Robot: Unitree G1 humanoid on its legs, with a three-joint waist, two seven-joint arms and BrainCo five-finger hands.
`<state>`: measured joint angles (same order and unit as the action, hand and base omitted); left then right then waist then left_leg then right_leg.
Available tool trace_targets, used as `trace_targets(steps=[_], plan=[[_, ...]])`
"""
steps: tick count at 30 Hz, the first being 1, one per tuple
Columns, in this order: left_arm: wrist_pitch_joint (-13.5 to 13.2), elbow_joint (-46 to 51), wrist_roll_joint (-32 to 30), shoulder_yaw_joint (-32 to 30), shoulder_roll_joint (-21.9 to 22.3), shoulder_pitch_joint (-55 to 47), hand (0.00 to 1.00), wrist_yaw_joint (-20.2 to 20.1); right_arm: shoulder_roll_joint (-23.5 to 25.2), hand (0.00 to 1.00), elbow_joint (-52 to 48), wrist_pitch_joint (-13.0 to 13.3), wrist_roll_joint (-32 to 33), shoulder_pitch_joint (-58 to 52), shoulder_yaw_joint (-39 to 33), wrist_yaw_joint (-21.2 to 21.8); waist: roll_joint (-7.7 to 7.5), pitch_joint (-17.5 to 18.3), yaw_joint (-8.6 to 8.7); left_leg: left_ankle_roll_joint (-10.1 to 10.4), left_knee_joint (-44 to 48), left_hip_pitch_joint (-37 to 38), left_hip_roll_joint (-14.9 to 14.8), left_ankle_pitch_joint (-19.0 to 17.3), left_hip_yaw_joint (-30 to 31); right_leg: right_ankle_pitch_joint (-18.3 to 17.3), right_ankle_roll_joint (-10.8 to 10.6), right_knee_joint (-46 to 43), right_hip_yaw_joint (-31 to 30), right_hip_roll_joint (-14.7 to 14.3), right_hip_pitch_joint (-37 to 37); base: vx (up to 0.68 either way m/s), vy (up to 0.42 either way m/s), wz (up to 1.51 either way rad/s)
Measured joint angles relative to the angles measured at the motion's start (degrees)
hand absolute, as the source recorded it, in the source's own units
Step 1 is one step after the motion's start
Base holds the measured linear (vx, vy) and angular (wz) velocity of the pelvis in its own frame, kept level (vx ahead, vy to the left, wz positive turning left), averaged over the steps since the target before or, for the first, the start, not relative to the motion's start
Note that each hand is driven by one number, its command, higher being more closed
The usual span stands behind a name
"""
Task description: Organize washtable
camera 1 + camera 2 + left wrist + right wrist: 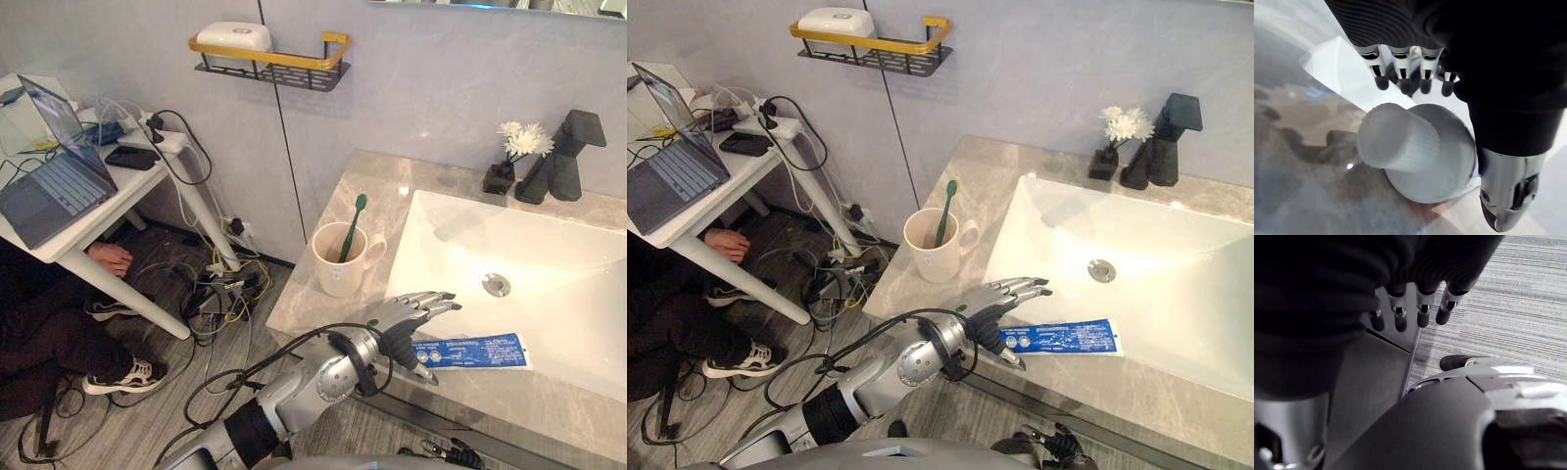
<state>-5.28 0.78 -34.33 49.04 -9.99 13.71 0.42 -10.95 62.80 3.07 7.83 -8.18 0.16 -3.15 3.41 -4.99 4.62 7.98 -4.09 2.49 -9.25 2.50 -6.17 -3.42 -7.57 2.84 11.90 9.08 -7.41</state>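
The toothpaste tube [475,351] lies flat on the narrow strip of countertop [315,304] between the sink basin [549,323] and the counter's front edge. Its long axis runs parallel to that front edge, with the white cap [1400,144] pointing toward the robot's left and the flat crimped end toward the right. The left hand [407,318] is positioned at the cap end and is spread wide. Its fingers [1400,73] extend nearly straight above the tube on the basin side, and its thumb [1506,191] sits on the front-edge side of the cap. Whether the hand touches the tube cannot be determined; nothing is clasped. The left forearm reaches up from below the front edge, with the palm turned toward the tube. A cup [338,264] holding a green toothbrush [353,227] stands upright near the counter's left edge, beyond the hand. A faucet [568,152] and a small flower vase [511,157] stand along the back edge. The right hand [1400,316] hangs low over the floor, fingers relaxed and holding nothing.
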Motion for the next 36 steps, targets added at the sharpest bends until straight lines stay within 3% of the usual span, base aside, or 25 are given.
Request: trace_targets(steps=[9,16,29,36], plan=[[-1.3,10.7,0.2,0.6,-1.5,-0.6,0.00,-0.4,-0.3,0.00,0.0,0.1,0.1,-0.2,-0.5,0.4,0.88,0.0,-0.36,0.0,0.3,0.0,0.0,0.0,0.1,0.0,0.0,-0.2,0.0,0.1,-0.1,0.00,0.000,0.00],[-1.9,12.7,0.2,2.8,-1.3,-1.1,0.00,-1.7,-0.8,0.00,0.0,0.2,0.1,-0.7,-0.8,0.4,2.06,0.5,-0.49,0.0,0.6,-0.2,0.0,0.0,0.1,-0.1,0.0,-0.6,-0.3,0.1,0.2,0.00,0.000,0.00],[-2.2,8.1,0.1,3.6,-2.7,-3.0,0.00,-3.6,-1.7,0.00,0.0,0.3,0.1,-0.8,-0.8,0.7,3.01,1.3,-0.31,0.0,1.0,-0.1,0.0,0.0,0.4,-0.2,0.1,-1.5,-0.3,0.1,0.3,0.00,0.000,0.00],[-2.1,4.3,0.0,4.8,-3.7,-3.0,0.00,-3.9,-1.5,0.00,0.0,0.0,0.1,-0.8,-0.7,0.7,2.43,1.5,-0.31,0.0,0.3,0.0,-0.1,0.1,0.3,-0.2,0.1,-1.1,-0.2,-0.1,0.3,0.00,0.000,0.00]])
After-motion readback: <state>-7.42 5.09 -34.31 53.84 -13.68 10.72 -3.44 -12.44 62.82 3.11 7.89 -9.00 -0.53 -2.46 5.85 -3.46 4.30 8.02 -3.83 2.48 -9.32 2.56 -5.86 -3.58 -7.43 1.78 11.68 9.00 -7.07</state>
